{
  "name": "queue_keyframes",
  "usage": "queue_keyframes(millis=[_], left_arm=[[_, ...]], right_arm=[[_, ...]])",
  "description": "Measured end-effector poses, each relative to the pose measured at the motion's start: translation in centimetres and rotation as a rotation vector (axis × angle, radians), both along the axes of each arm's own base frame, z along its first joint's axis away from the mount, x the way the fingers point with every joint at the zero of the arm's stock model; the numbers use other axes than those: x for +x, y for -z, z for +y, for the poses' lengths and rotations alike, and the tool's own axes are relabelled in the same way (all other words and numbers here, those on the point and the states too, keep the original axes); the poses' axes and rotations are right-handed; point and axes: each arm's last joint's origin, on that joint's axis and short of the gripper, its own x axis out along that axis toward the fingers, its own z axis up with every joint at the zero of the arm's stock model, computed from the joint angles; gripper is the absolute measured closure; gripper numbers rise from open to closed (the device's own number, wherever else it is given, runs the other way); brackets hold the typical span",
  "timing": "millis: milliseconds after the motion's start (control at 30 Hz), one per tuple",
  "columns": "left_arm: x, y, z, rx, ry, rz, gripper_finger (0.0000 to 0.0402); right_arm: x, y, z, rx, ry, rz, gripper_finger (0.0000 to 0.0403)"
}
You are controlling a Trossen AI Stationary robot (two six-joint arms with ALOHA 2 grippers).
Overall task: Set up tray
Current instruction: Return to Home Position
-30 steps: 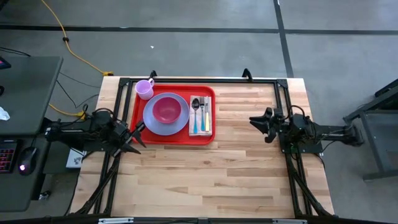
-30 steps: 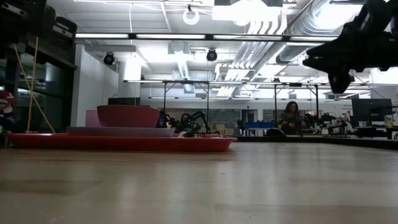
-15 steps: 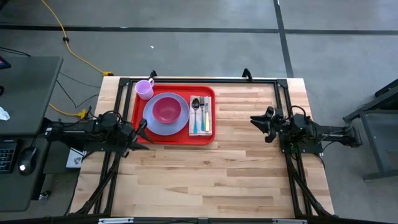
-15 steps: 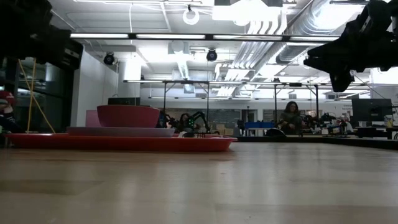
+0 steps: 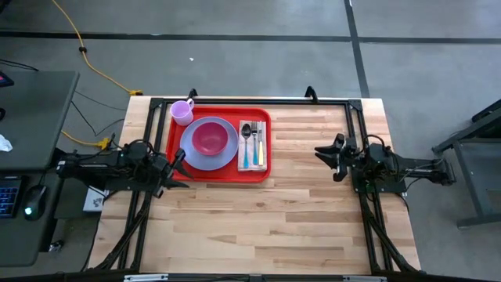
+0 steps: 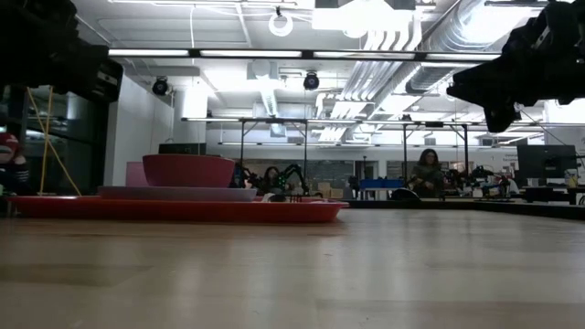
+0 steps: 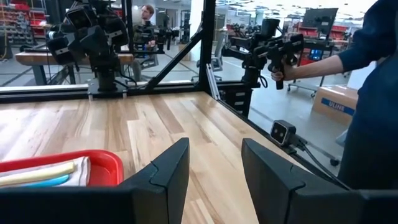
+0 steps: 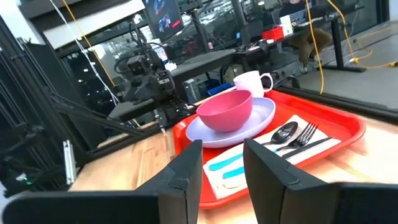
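a large flat red plastic tray [image 5: 223, 177] lies level on the wooden desk [image 5: 297, 204], a rectangle with rounded corners and a low raised rim. in the high view it sits on the left arm's half of the desk, close to the edge at the top of that view, with its long sides running across from one arm's side to the other. in the low view [image 6: 183, 210] it shows as a thin red slab flat on the wood. it is loaded: a lavender plate [image 5: 192, 157] with a pink bowl [image 5: 210, 138] near its middle, a pale cup [image 5: 182, 112] in one corner, and a white napkin [image 5: 264, 133] with cutlery at the end nearer the right arm.
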Motion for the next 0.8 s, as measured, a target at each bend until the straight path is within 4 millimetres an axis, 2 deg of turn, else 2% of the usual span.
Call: queue_keyframes(millis=[367, 800], left_arm=[[0.00, 0.02, 0.00, -0.026, 0.000, 0.013, 0.0222], [0.04, 0.07, 0.11, -0.023, -0.042, 0.016, 0.0222]], right_arm=[[0.01, 0.03, 0.03, -0.075, -0.008, 0.018, 0.0309], [0.03, 0.10, 0.06, -0.051, -0.021, 0.017, 0.0308]])
